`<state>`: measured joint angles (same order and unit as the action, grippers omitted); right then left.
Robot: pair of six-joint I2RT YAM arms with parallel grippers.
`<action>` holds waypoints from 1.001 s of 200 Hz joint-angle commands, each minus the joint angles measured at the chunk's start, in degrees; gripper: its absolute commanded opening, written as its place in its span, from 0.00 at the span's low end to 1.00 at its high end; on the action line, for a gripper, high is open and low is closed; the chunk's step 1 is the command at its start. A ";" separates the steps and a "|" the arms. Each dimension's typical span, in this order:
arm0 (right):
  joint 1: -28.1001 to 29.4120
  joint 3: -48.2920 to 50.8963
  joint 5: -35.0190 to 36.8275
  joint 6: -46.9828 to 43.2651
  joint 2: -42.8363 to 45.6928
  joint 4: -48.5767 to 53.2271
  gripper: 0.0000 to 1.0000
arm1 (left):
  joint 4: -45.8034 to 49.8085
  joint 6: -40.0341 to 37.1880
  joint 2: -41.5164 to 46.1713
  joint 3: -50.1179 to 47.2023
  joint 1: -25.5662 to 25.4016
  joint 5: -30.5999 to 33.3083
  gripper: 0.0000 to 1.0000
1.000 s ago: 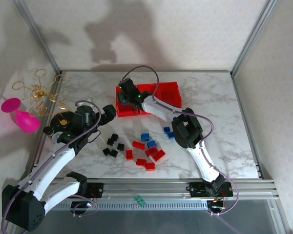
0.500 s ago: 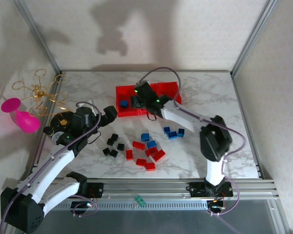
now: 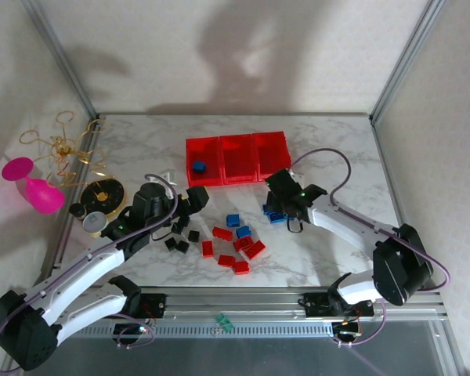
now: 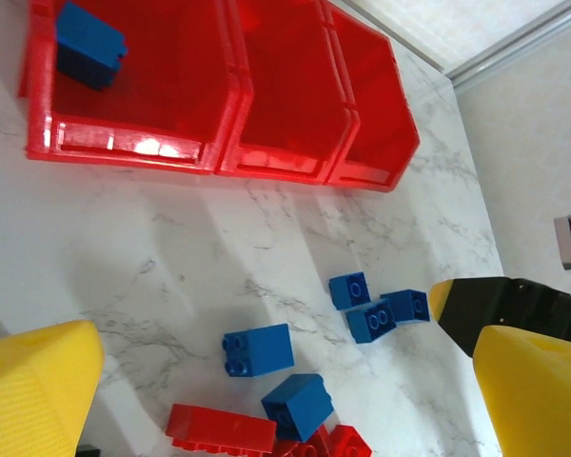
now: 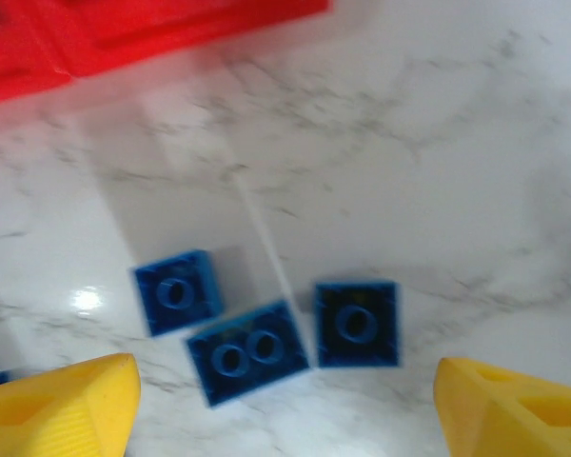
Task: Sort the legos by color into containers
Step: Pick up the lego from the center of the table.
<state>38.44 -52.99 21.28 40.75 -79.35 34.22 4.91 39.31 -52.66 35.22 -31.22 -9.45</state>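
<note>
Three joined red containers (image 3: 236, 157) sit toward the back of your white marble table (image 3: 337, 149), enclosed by pale textured walls (image 3: 313, 47) and aluminium posts (image 3: 403, 59). One blue brick (image 3: 197, 166) lies in the left bin. The other legos (image 3: 233, 241), black, red and blue, lie scattered on the marble in front. Your right gripper (image 5: 285, 400) hangs wide open over three blue bricks (image 5: 247, 354); your left gripper (image 3: 189, 210), also spread wide and empty, hovers by the black ones (image 3: 193, 235)
</note>
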 commanded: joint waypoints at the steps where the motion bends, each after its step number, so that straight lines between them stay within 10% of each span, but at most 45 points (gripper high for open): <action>1: -2.88 3.01 0.00 1.18 2.60 1.27 0.83 | -1.87 1.03 -1.07 -0.16 -1.59 0.29 0.99; 78: -8.34 4.05 -10.82 -7.27 -2.89 -7.29 0.75 | -2.58 -0.16 -6.02 1.60 -3.36 0.55 0.99; 200: -9.07 5.05 -9.32 -10.32 -7.33 -9.21 0.41 | -2.66 -0.98 -9.26 3.19 -3.98 2.15 0.99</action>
<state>29.80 -48.53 11.90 31.70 -86.37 25.52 2.63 39.20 -61.60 36.25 -34.70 -9.02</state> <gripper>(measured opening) 0.421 0.995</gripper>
